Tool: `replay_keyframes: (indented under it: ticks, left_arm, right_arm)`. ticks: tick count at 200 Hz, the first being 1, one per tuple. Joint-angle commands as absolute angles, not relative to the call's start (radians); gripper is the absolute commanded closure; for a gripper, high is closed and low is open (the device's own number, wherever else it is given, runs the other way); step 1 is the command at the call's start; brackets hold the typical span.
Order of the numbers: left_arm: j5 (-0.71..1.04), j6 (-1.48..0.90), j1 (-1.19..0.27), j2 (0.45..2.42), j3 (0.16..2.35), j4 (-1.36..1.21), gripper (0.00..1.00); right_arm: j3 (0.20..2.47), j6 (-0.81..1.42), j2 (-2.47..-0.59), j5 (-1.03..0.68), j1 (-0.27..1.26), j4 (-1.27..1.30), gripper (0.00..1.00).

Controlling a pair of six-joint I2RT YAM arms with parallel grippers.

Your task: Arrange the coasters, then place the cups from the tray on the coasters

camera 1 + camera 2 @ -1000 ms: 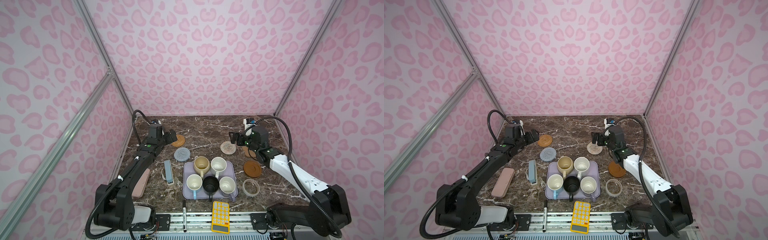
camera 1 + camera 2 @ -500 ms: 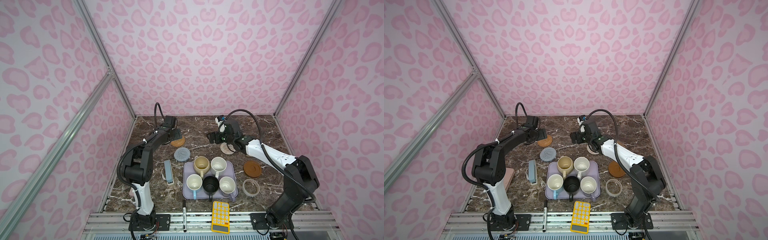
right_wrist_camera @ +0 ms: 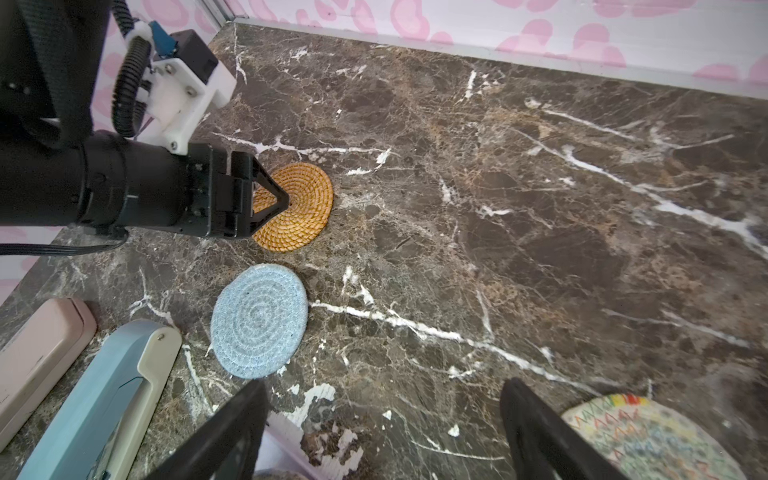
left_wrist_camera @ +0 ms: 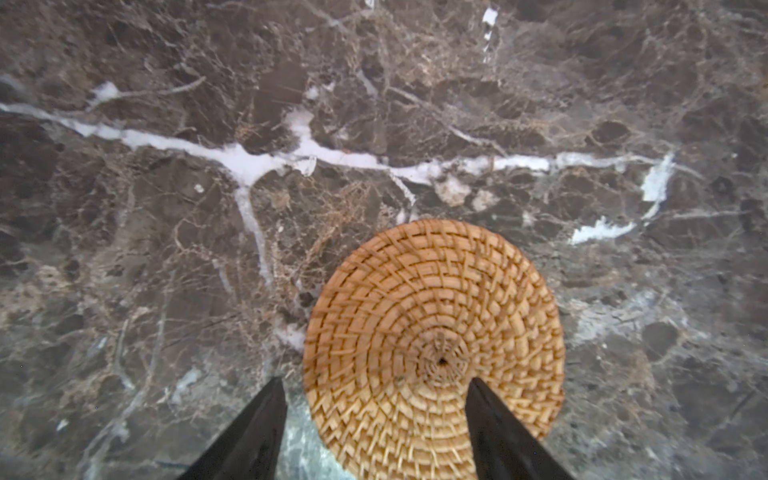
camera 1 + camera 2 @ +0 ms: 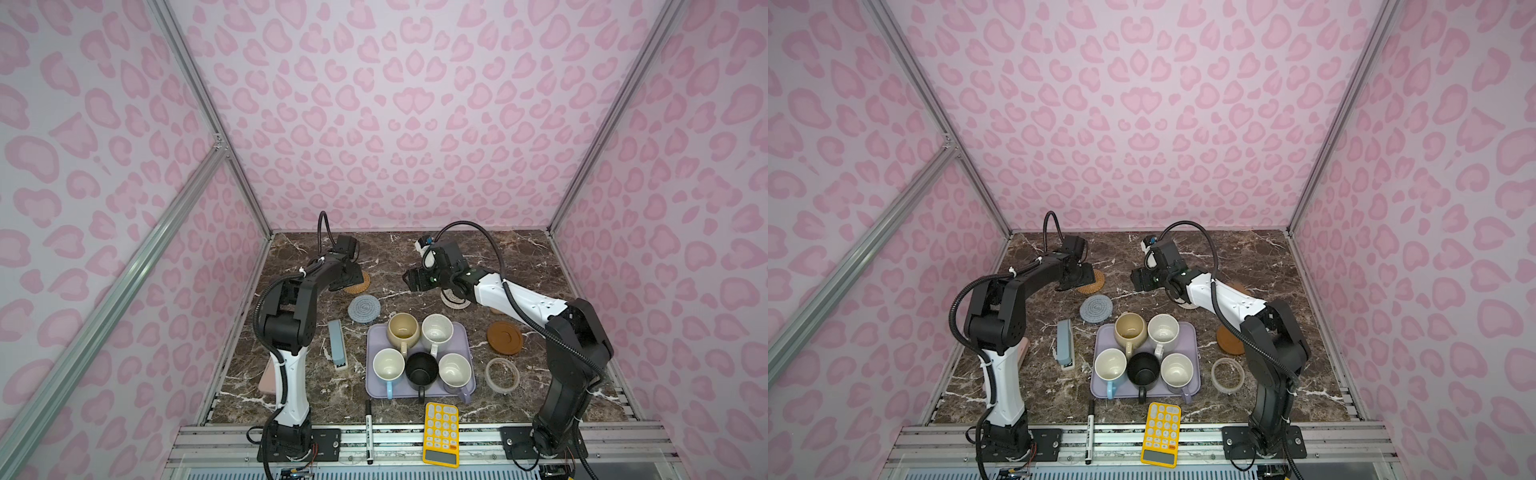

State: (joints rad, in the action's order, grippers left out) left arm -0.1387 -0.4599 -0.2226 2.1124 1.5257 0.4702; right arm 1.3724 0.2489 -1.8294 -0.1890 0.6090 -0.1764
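Black fingers [image 4: 257, 432] of the left claw [image 4: 375, 380] stand apart, low over the marble table [image 4: 166, 208]. One finger is over the middle of the orange coaster [image 4: 432, 299] and the other is beside its edge, so a part of the coaster lies between the jaws. The coaster lies flat at the far left of the table; whether the fingers touch it, I cannot tell. Near it, toward the front, lies the grey-blue coaster [image 5: 364, 308], apart from it.

The right claw [image 3: 383, 384] has its jaws spread wide and holds nothing; only bare table is between them. It hangs above the far middle of the table and points toward the left claw. Just beside it lies the cream coaster [image 3: 652, 436], partly under the right arm in both top views. The amber disc [image 5: 504, 337] lies right of the tray [image 5: 372, 338].

All five cups stand on the tray: the beige cup [image 5: 402, 328] and the speckled cup [image 5: 437, 330] at the back, the blue cup [image 5: 388, 365], the black cup [image 5: 422, 370] and the lavender cup [image 5: 455, 370] at the front. Left of the tray lie a stapler [image 5: 337, 345] and a pink case [image 5: 266, 378], right of it a tape ring [image 5: 488, 376], and in front a marker [image 5: 368, 432] and a calculator [image 5: 441, 428].
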Motion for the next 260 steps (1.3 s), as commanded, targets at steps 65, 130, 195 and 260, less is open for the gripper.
replay_keyframes:
  ticks: [65,130,195,260]
  left_arm:
    - [-0.058,-0.463,-0.226,2.106,1.494,0.478,0.37]
    - [-0.028,-0.477,-0.241,2.142,1.532,0.479,0.37]
    - [-0.07,-0.491,-0.241,2.109,1.552,0.492,0.31]
    - [-0.039,-0.462,-0.24,1.849,1.413,0.488,0.16]
  right_arm:
    - [1.385,0.229,-1.852,-0.192,0.637,-0.204,0.12]
    - [1.353,0.22,-1.825,-0.16,0.635,-0.21,0.12]
    - [1.366,0.213,-1.815,-0.132,0.634,-0.236,0.1]
    - [1.351,0.21,-1.724,-0.06,0.63,-0.295,0.01]
